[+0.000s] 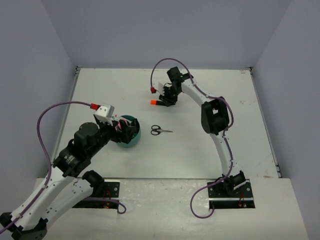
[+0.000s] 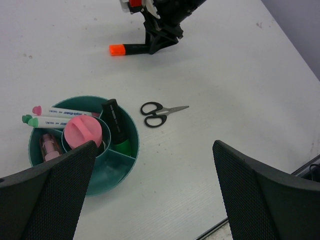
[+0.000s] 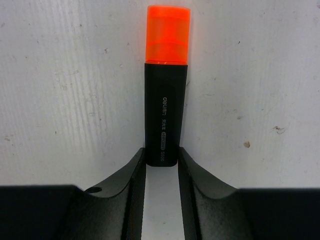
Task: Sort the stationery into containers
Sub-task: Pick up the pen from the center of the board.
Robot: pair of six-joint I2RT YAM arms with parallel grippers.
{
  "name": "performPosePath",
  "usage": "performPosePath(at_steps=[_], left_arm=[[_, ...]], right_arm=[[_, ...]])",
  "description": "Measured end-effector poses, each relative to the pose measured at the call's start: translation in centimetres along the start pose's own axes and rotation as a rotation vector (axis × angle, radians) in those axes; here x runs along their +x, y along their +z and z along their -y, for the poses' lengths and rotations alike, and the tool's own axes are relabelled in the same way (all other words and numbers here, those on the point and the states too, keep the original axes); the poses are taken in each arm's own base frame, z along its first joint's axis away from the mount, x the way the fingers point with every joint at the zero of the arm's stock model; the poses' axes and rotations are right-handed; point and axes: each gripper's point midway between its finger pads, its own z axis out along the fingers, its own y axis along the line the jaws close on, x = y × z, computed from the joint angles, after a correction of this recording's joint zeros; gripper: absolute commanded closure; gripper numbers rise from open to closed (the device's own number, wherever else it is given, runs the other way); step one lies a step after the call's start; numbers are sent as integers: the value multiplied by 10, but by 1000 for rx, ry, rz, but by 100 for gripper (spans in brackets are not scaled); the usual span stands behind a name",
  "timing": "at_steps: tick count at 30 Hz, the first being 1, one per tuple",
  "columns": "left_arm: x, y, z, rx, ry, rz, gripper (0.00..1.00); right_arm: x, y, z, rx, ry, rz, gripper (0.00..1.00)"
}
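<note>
Your right hand [image 3: 161, 157] pinches the orange-capped highlighter [image 3: 165, 110], which lies on the counter [image 1: 235, 150] toward the far edge. Your left hand [image 2: 155, 150] is spread wide over the teal organizer [image 2: 117, 175].

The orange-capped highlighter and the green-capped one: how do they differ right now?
The orange-capped highlighter lies flat on the table; the green-capped highlighter leans cap-down in the teal organizer. The right gripper clamps the orange-capped highlighter's end; nothing grips the green-capped highlighter. Both have black bodies.
</note>
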Motion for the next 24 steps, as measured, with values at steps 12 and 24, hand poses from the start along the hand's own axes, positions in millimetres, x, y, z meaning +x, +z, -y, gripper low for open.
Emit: performPosePath(at_steps=[12,24], left_arm=[[-7,-3,-10,-36,-15,32,0],[-11,-5,-16,-66,-20,50,0]], right_arm=[[5,-21,-20,16,180,-23,100],[-1,-58,-65,4,532,6,100]])
